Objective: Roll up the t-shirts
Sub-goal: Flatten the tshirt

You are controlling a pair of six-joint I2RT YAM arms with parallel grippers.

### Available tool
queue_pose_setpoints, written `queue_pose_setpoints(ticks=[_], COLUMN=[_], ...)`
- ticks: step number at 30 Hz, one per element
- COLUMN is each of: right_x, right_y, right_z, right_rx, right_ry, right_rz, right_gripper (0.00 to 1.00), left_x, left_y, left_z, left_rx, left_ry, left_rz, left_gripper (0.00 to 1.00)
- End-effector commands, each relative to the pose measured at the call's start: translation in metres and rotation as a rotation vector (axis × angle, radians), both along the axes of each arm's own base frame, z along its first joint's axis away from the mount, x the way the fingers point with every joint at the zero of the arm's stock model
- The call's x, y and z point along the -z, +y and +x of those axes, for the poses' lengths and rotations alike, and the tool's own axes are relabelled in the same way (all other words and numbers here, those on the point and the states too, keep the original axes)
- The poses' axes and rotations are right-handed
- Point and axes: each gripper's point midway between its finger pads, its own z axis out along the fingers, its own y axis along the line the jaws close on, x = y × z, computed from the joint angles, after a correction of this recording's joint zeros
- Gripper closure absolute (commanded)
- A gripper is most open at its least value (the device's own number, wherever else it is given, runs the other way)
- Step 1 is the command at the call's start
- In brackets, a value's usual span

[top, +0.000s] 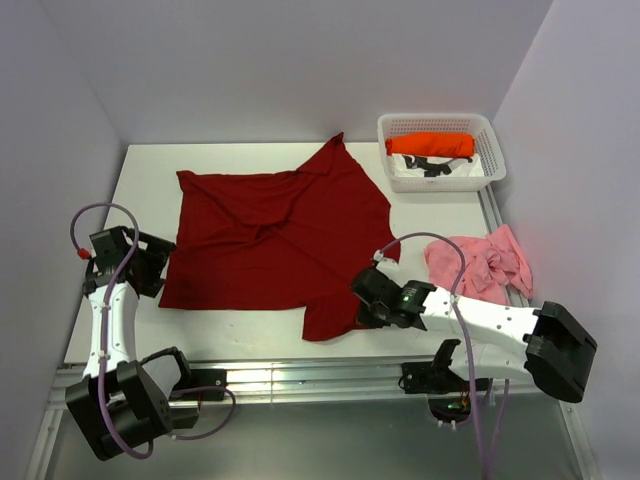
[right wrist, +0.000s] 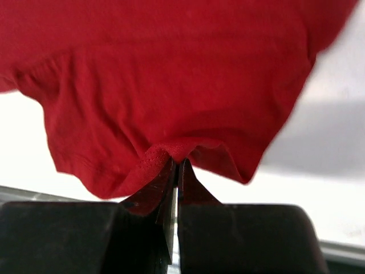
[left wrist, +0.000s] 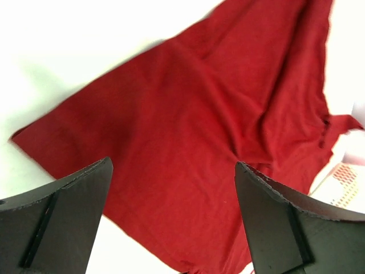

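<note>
Right hand (right wrist: 177, 164) pinched tight on the near-right edge of the dark red t-shirt (top: 270, 235) spread out mid-worktop (top: 145, 170), left hand (left wrist: 172, 166) spread wide by its left edge holding nothing, pink t-shirt (top: 480, 262) crumpled at right, orange t-shirt (top: 430, 144) rolled in the basket (top: 495, 130).

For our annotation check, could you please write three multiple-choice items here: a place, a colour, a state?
1. Where is the orange t-shirt? A in the white basket; B on the floor; C on the wall.
2. What colour is the crumpled t-shirt? A blue; B pale pink; C green.
3. How is the right gripper? A wide open; B shut on the dark red t-shirt; C shut on nothing.
Key: A, it lies in the basket; B, its folds show pink; B, red cloth is pinched between the closed jaws.
</note>
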Motion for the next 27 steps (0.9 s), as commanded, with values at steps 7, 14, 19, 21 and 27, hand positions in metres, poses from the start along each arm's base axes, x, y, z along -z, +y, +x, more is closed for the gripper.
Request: queue_pose_setpoints(ticks=[7, 14, 19, 21, 27], right_x=[-0.005, -0.004, -0.001, -0.002, -0.002], right_y=[0.026, 0.031, 0.027, 0.025, 0.019], right_z=[0.045, 0.056, 0.058, 0.06, 0.06], right_rx=[-0.094, -0.124, -0.132, -0.129, -0.123], right_ry=[-0.082, -0.091, -0.105, -0.11, -0.109], right_rz=[0.074, 0.087, 0.093, 0.091, 0.08], right_gripper=[1.0, 1.0, 1.0, 1.0, 1.0], left_x=[0.012, 0.032, 0.059, 0.068, 0.086], left_y=[0.011, 0.017, 0.021, 0.02, 0.022], left_z=[-0.016, -0.022, -0.025, -0.024, -0.033], left_rx=[-0.113, -0.185, -0.215, -0.217, -0.262], left_ry=[0.141, 0.207, 0.273, 0.285, 0.31], left_rz=[-0.007, -0.023, -0.026, -0.037, -0.039], left_gripper=[0.08, 0.11, 0.12, 0.15, 0.17])
